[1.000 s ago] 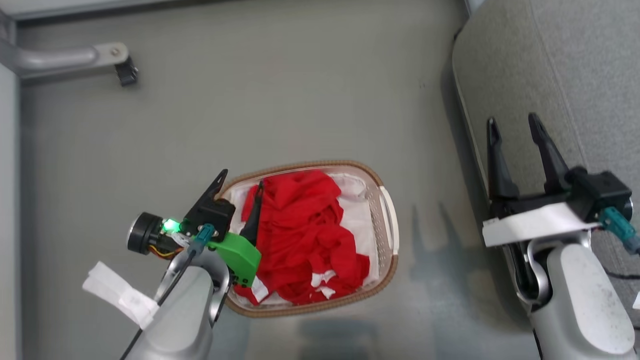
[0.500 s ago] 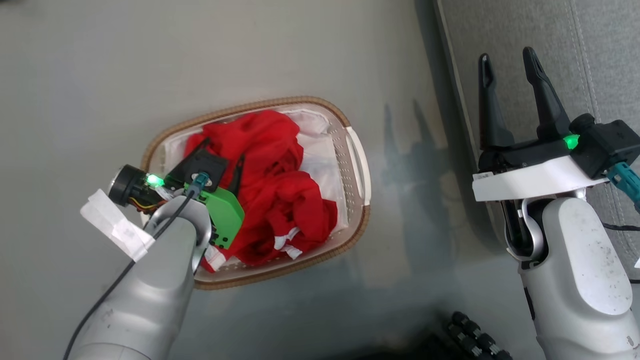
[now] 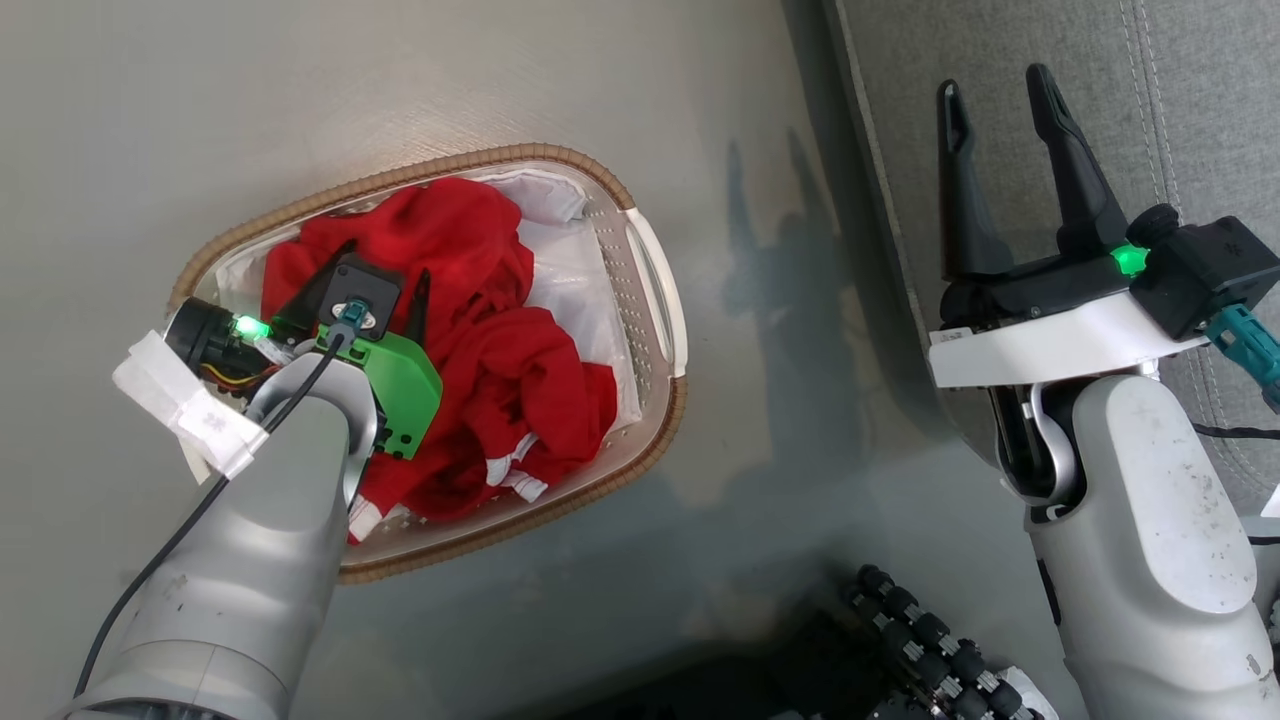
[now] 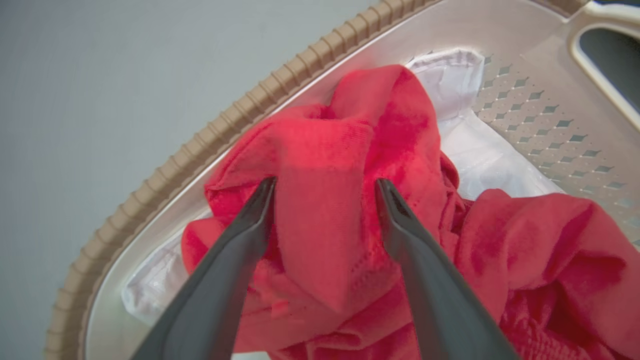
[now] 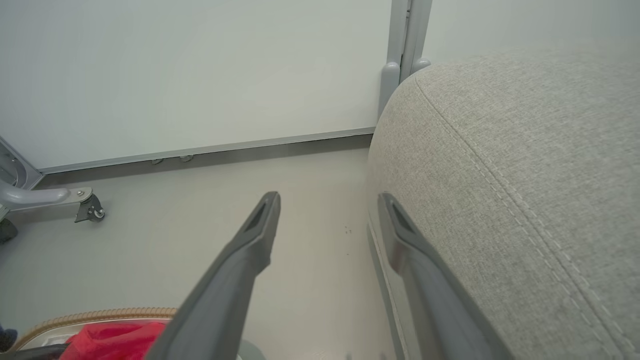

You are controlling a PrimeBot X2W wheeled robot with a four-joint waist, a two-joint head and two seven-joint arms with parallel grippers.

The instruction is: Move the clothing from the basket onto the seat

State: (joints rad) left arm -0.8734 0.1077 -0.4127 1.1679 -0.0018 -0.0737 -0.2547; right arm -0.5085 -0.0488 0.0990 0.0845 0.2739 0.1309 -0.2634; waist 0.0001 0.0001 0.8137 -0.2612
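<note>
Bright red fabric clothing (image 3: 480,350) lies in the oval white plastic basket (image 3: 560,160), one fold between our released left pincer (image 4: 326,184); our right pincer (image 3: 995,85), released, hovers by the grey woven seat (image 3: 1200,100). Nothing transferred yet.

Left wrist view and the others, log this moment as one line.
left tool: open, straddling a fold of clothing in basket | right tool: open, empty, by seat edge | stage: pre-grasp

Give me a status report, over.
Left tool open, straddling a clothing fold in the basket. Right tool open, empty, beside the seat. Nothing blocking.
</note>
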